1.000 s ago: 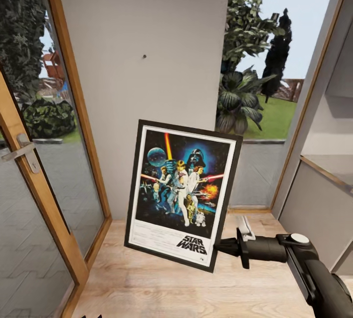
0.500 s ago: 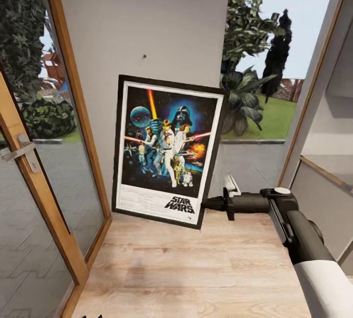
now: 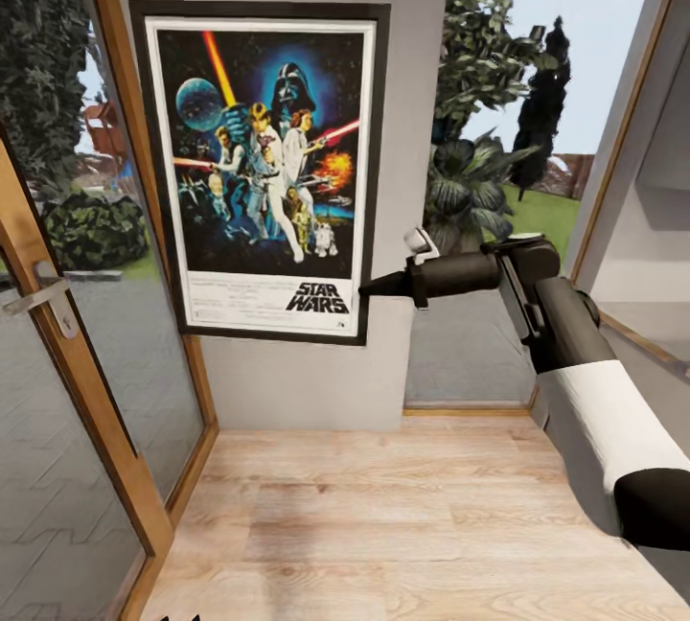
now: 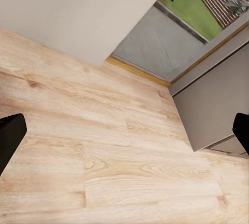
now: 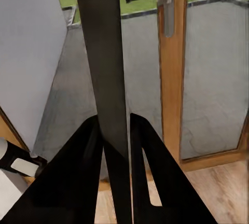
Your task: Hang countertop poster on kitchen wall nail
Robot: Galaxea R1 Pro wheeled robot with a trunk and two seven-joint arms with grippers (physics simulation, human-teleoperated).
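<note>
Now the poster (image 3: 264, 171) stands high and upright against the grey wall (image 3: 316, 372), lifted from down near the wooden floor (image 3: 383, 525) a second ago; it covers the spot where the nail showed. My right hand (image 3: 369, 287) stays clamped on its lower right frame edge. My left hand (image 4: 124, 133) hangs wide open, holding nothing. Hanging looks close.

Poster (image 3: 261, 171) hung upright against the wall panel (image 3: 412, 46), between the glazed door (image 3: 67, 333) at left and the window (image 3: 517, 123) at right. Right gripper (image 3: 369, 287) clamped onto its lower right edge, arm reaching in from the right, above the wooden floor (image 3: 383, 525).
</note>
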